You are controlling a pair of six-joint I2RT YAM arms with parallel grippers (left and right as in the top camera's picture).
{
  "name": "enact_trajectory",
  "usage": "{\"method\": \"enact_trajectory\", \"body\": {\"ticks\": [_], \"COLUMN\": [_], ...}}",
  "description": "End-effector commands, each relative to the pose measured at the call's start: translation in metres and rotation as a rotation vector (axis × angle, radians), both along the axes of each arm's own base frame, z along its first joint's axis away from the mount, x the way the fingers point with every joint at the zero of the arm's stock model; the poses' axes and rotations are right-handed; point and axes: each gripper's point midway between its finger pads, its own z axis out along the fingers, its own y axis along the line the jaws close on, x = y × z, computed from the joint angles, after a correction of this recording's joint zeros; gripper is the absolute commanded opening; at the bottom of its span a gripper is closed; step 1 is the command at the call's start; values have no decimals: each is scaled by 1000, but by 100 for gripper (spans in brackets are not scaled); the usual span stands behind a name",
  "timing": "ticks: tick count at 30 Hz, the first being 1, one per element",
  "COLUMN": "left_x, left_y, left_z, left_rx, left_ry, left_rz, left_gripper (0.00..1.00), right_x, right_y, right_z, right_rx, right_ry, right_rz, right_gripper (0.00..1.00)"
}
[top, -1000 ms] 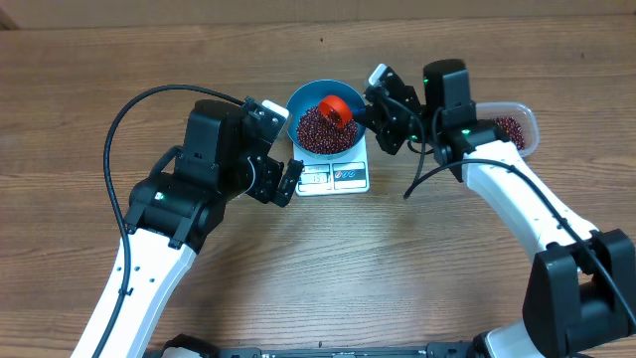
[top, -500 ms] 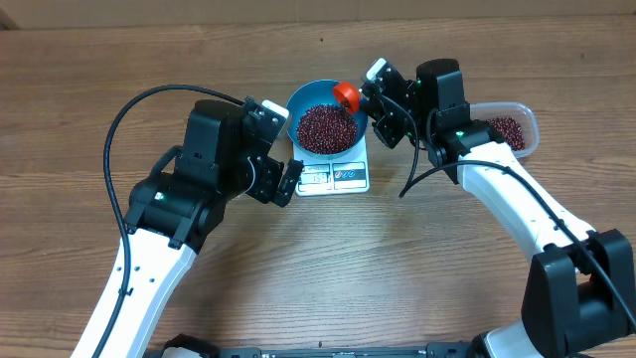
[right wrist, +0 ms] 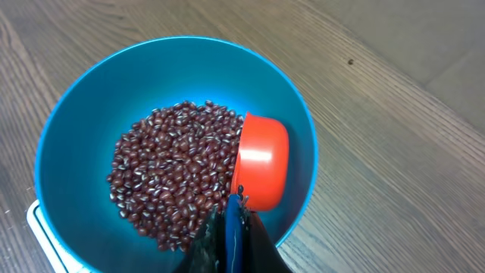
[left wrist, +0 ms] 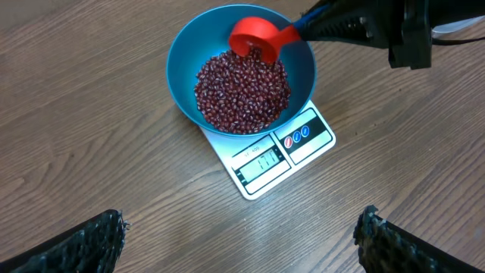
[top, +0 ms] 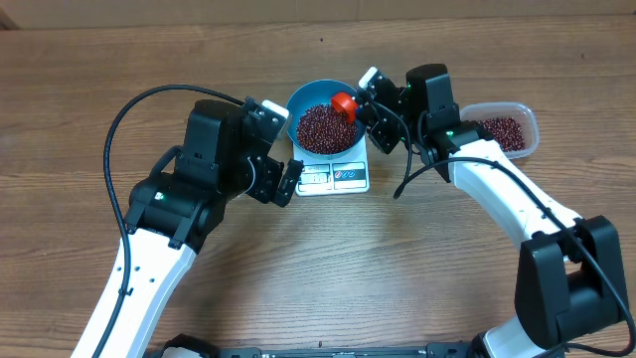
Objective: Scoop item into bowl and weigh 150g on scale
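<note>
Right jaws are clamped shut on the blue handle (right wrist: 235, 227) of the scoop (top: 344, 102). Left jaws are spread as wide as they go with nothing between them; the left wrist view only catches the two dark fingertips (left wrist: 83, 243) down in the bottom corners.

Room-wise: the bowl (top: 292, 119) sits on the scale (top: 333, 177) and overhangs it on the far side and both flanks, so only the scale's front strip pokes out. The left arm (top: 214, 164) is parked just beside the scale's left edge. There's plenty of bare surface (top: 378, 268) in front, and some behind the bowl before the far edge. The right arm (top: 497, 189) comes in from the right, over the bowl's rim.

Only the overhead shows the whole clear tub (top: 533, 124), off to the right beside the right arm, with more beans in it. The left wrist view and the overhead both show the scale's display, though the digits are too small to read. The right wrist view shows the scoop's cup tipped on its side, over the right part of the bowl, right at the edge of the beans (right wrist: 170, 174).

Count: one bowl, one scale, one scoop, one tub, two bean piles, two arms.
</note>
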Motion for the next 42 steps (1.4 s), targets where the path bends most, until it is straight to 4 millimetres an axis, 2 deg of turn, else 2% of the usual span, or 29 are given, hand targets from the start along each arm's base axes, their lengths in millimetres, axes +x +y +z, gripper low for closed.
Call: {"method": "enact_trajectory", "body": {"ticks": [1, 5, 11, 22, 30, 42], "left_x": [-3, -3, -3, -3, -3, -3], "left_y": [-3, -3, -3, -3, -3, -3], "left_z": [5, 5, 5, 5, 5, 5], "left_rx": [-18, -18, -18, -18, -19, -19], "left_ry": [-7, -7, -7, -7, -7, -7], "left_rz": [-8, -8, -8, -8, -8, -8], "left_gripper": [100, 100, 100, 100, 100, 100], "right_x": [-12, -23, -21, -29, -25, -16], "right_y": [14, 20, 21, 49, 48, 36], "right_z": [-2, -8, -5, 23, 26, 29], "right_rx": [27, 32, 129, 373, 396, 408], "right_ry": [38, 89, 181, 291, 293, 275], "right_rz": [58, 69, -45, -5, -24, -51], "right_gripper": [4, 4, 4, 4, 4, 4]}}
